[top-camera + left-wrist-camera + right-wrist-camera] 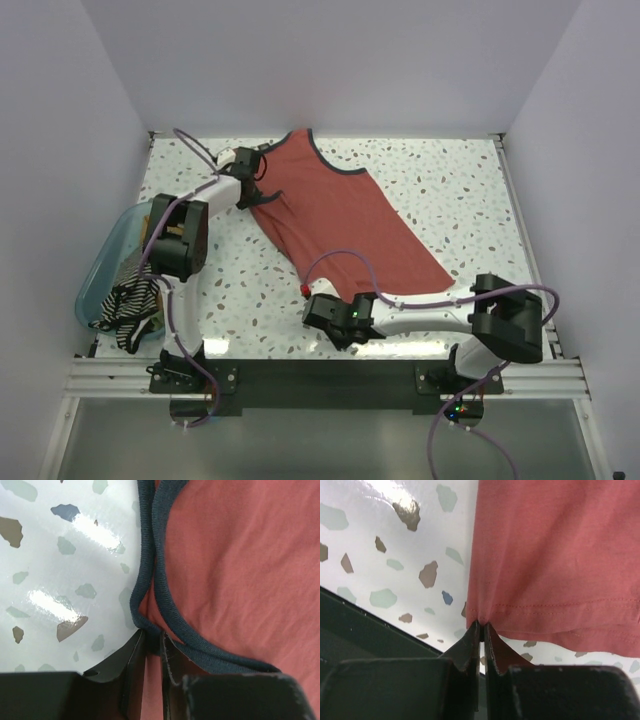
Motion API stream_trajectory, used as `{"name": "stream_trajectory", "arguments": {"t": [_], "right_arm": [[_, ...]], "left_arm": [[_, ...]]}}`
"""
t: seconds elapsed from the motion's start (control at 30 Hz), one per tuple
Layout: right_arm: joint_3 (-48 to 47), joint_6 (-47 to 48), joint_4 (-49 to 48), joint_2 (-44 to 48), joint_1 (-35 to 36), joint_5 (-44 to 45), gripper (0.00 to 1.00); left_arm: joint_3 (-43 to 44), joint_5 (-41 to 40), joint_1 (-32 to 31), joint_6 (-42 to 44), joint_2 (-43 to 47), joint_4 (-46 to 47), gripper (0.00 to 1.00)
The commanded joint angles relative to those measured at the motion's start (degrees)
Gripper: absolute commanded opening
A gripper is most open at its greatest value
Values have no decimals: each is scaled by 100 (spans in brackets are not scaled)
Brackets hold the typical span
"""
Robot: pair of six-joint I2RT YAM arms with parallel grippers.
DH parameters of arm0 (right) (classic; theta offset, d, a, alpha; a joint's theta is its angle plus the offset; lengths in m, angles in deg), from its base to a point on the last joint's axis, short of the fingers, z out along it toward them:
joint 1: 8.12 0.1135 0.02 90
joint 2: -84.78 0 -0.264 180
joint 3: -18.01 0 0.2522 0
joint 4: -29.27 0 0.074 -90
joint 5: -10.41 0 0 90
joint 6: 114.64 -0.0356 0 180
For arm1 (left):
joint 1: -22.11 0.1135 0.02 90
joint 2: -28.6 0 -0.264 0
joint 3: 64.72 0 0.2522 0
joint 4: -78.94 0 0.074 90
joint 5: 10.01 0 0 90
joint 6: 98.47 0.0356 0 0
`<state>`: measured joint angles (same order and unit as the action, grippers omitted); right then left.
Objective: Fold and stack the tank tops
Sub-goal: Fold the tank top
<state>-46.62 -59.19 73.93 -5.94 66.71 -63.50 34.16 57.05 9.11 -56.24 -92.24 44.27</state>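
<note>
Left gripper (153,641) pinches the navy-trimmed armhole edge of the rust-red tank top (340,215); right gripper (481,627) is nipped onto its hem corner. That top lies spread on the table (450,180), unfolded. A striped tank top (135,303) sits in the bin (105,262); nothing looks stacked.

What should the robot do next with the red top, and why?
Probably let go with the right tool, then the left, and spread the red tank top flatter before folding: the left tool pinches its navy trim, the right tool its hem corner.
</note>
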Motion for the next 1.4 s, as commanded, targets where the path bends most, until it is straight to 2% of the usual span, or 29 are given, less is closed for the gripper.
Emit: {"name": "stream_trajectory", "arguments": {"t": [0.0,0.2,0.4,0.47,0.5,0.57,0.6,0.7,0.77,0.8,0.87,0.9,1.13,1.37], "right_arm": [[130,-17,145,449,32,-317,5],[218,18,136,862,41,-774,2],[306,9,-13,1056,76,-1293,5],[289,-70,-110,916,207,-1337,14],[262,-96,-110,881,251,-1233,30],[183,-201,-128,854,287,-1162,41],[166,-237,-119,889,287,-1048,50],[-19,-360,109,1134,278,-628,57],[-220,-465,530,1258,226,-267,57],[-300,-526,784,1363,95,48,54],[-231,-483,743,1460,-186,17,50],[-126,-300,351,1399,-597,-236,43],[-46,395,-408,697,-1022,-353,41],[217,308,-707,282,-1023,-318,42]], "left_arm": [[285,-299,78,233,-124,-71,17],[628,-457,104,470,-203,-168,11],[655,-501,104,839,-46,-195,13],[602,-466,104,927,77,-195,19],[524,-440,104,945,139,-195,26],[471,-431,104,988,323,-195,33],[435,-422,104,1015,385,-195,41],[505,-413,104,1103,613,-264,50],[540,-422,104,1129,806,-317,52],[514,-378,95,1129,964,-318,52],[436,-299,26,1086,1123,-283,51],[226,-81,-114,981,1289,-161,44],[-171,623,-458,585,1107,218,31],[-250,1037,-590,435,456,692,29]]}}
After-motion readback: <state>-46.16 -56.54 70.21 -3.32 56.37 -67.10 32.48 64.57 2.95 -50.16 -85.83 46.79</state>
